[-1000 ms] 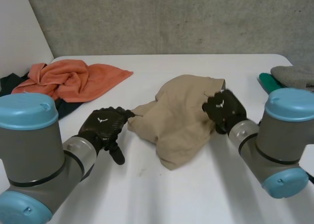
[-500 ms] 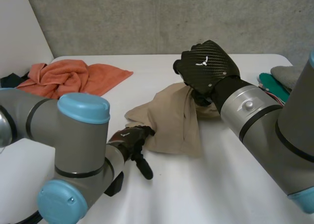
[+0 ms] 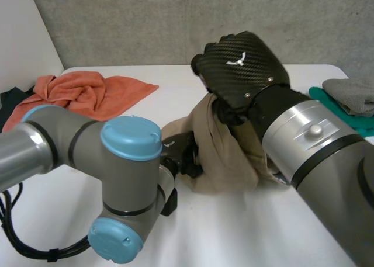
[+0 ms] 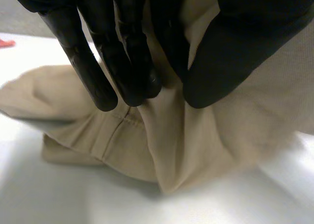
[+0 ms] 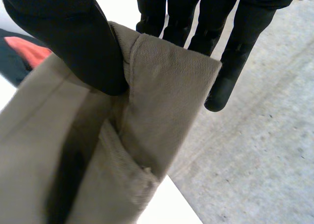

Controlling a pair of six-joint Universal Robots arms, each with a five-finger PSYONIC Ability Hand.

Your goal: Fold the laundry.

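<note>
Pinching the crumpled tan garment (image 3: pixel 225 156), right hand (image 3: pixel 242 68) holds its stitched edge aloft; left hand (image 4: pixel 122 37) grips lower.

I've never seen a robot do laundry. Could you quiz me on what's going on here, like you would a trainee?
1. True or false: the right hand pinches an edge of the beige garment and holds it above the table.
2. Which cloth lies crumpled on the robot's left side of the table? A) orange towel B) blue jeans C) white sheet
3. What does the left hand grip between fingers and thumb?
Key: 1 true; 2 A; 3 the beige garment.
</note>
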